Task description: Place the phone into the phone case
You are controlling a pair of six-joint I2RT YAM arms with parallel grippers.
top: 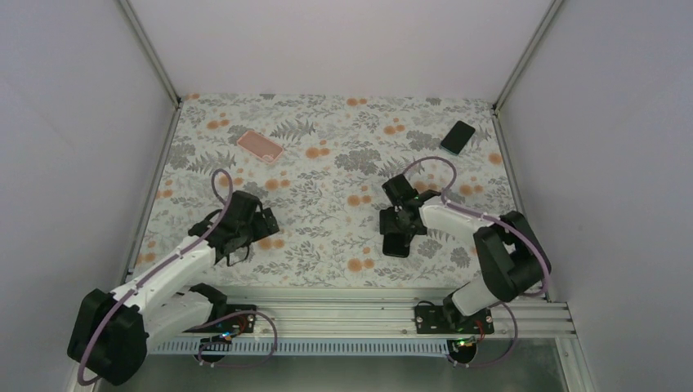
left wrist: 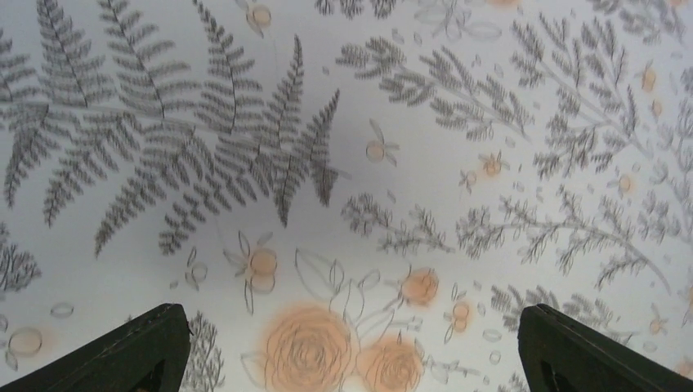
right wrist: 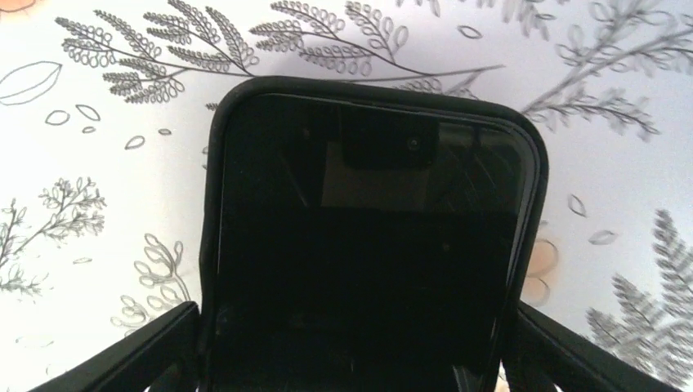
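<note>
Worktop: flower-and-fern printed worktop, pale ground with grey fronds and orange blooms; it lies under both pairs of fingers.
Left arm: black left fingers, spread wide, with nothing between them; only printed roses and ferns show below the gap.
Right arm: black right fingers, opening at the two long sides of the phone, letting it go.
Phone: black smartphone with a dark glass face, a notch at the top and a raised black rim all round. Its lower part sits between the right fingers and its notched end juts past their tips. Whether it is lifted or resting cannot be told.
Case: pink rounded-rectangle phone case, lying flat, well beyond the left fingers.
Other: black rounded-rectangle slab, flat, well beyond the right fingers and off to their right; phone or case cannot be told.
</note>
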